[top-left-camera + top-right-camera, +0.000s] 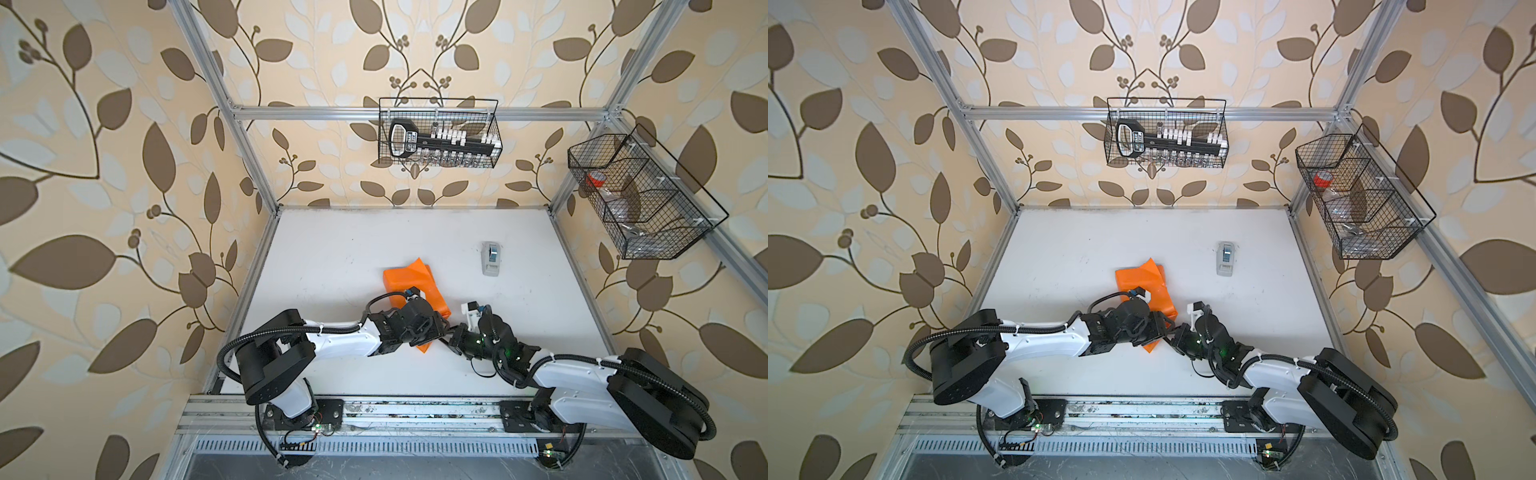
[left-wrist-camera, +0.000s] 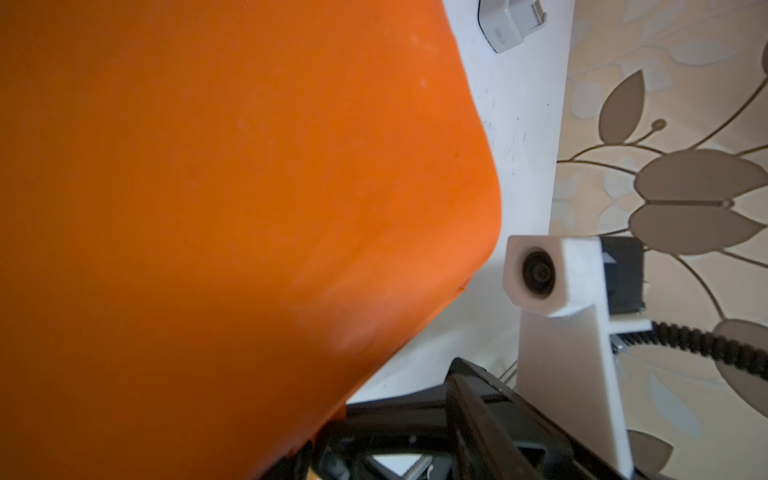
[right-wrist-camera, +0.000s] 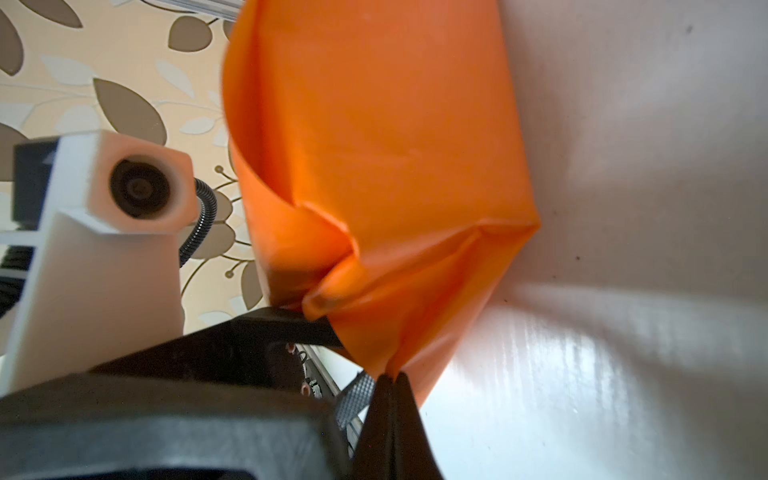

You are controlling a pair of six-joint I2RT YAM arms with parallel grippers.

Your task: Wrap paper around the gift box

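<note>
The orange paper [image 1: 405, 278] lies folded into a bundle at the middle of the white table [image 1: 332, 249] in both top views. The gift box is hidden. My left gripper [image 1: 436, 326] hangs over the near end of the bundle. In the left wrist view the paper [image 2: 249, 208] fills most of the picture and covers one jaw; only one black finger [image 2: 490, 407] shows beside it. My right gripper [image 3: 392, 378] is shut, pinching a creased end flap of the paper [image 3: 395, 145]. Both grippers meet at that end [image 1: 1173, 332].
A small grey tape dispenser [image 1: 491, 257] stands at the back right of the table. Two wire baskets hang on the frame, one at the back [image 1: 438, 133] and one at the right [image 1: 640, 195]. Aluminium posts edge the table.
</note>
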